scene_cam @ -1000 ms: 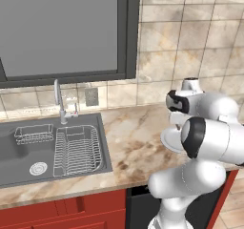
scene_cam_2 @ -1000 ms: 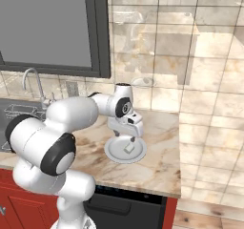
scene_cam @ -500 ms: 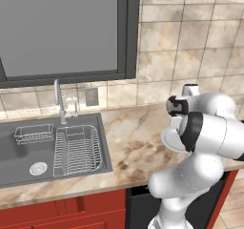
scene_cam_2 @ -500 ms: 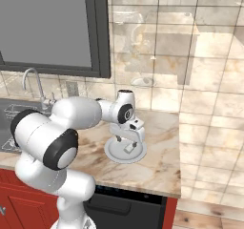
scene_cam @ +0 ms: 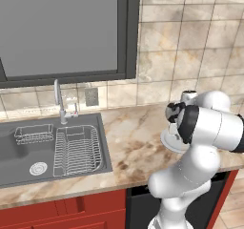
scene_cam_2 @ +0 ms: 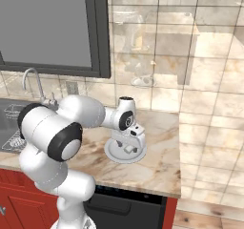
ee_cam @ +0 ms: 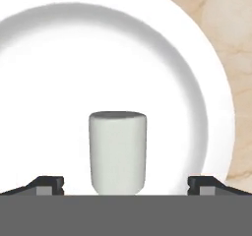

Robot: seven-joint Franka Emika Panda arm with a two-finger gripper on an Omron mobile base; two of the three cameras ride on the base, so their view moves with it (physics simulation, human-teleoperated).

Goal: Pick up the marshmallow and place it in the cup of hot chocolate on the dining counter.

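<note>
While the arm has sunk lower over the round white plate (scene_cam_2: 114, 154) than a second ago, the gripper (ee_cam: 126, 183) now hangs close above that plate, spread wide, its tips flanking the marshmallow (ee_cam: 117, 151) without touching. One marshmallow lies on its side near the plate's middle; one plate sits on the sink-side counter (scene_cam: 138, 142). Closing looks like the next step.

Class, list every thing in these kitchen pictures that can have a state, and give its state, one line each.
marshmallow: on its side on the plate, between the open fingers, not gripped.
plate: flat on the marble counter.
end effector: open, low over the plate.
faucet: no water seen running.
sink: no water visible, holds a wire rack.
</note>
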